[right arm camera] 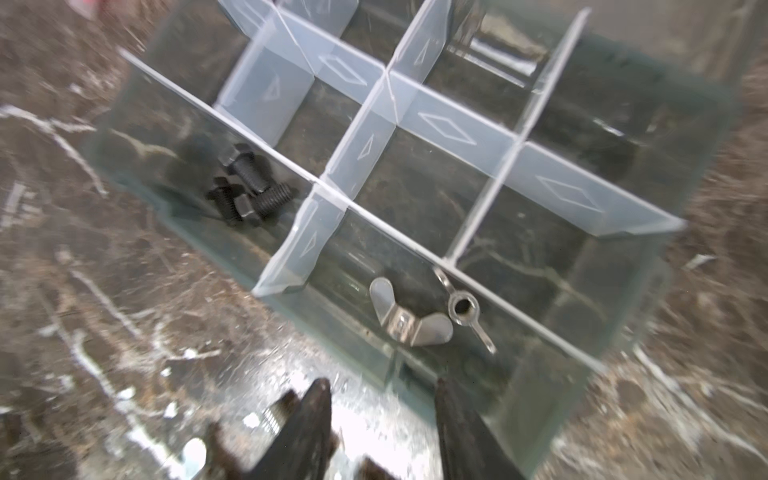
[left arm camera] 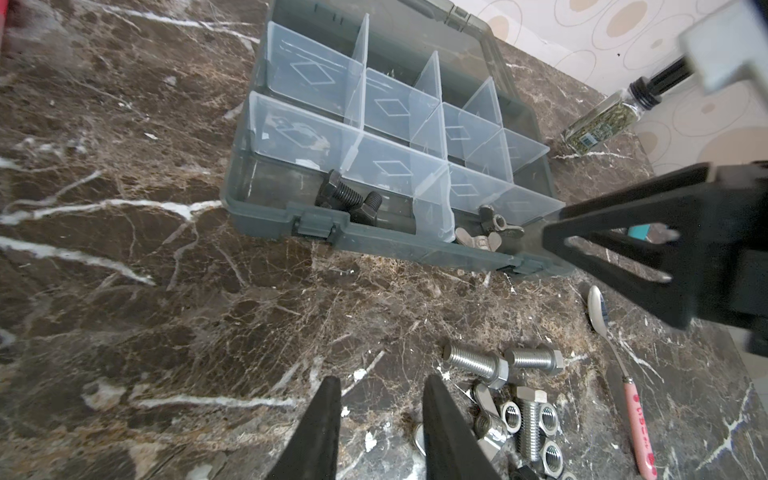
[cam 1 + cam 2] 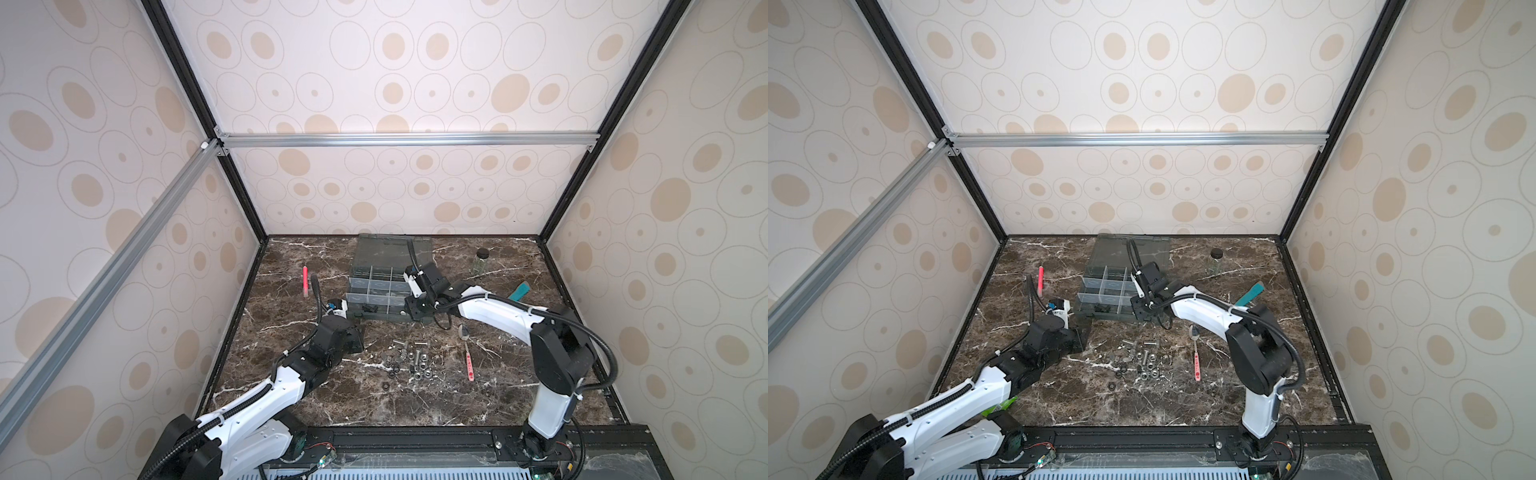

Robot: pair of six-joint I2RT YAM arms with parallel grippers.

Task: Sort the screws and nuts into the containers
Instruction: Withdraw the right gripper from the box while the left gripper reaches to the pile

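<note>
Loose silver screws [image 2: 473, 361] and nuts [image 2: 548, 415] lie in a pile [image 3: 411, 361] on the marble table, in front of the grey organizer box [image 3: 353, 291]. Its containers [image 1: 415, 187] are split by translucent dividers. Black screws [image 1: 245, 187] lie in the front left container, and two silver wing nuts [image 1: 407, 316] in the one beside it. My right gripper [image 1: 382, 390] hangs open and empty over the box's front edge [image 3: 409, 316]. My left gripper [image 2: 380, 386] is open over bare table, just left of the pile [image 3: 359, 334].
The box's smoky lid [image 3: 390, 249] lies open toward the back wall. A pink-handled spoon [image 3: 467, 353] lies right of the pile. A black-capped jar [image 3: 481, 262] stands back right, a teal-handled tool [image 3: 519, 291] beside my right arm, and a pink pen [image 3: 305, 280] back left.
</note>
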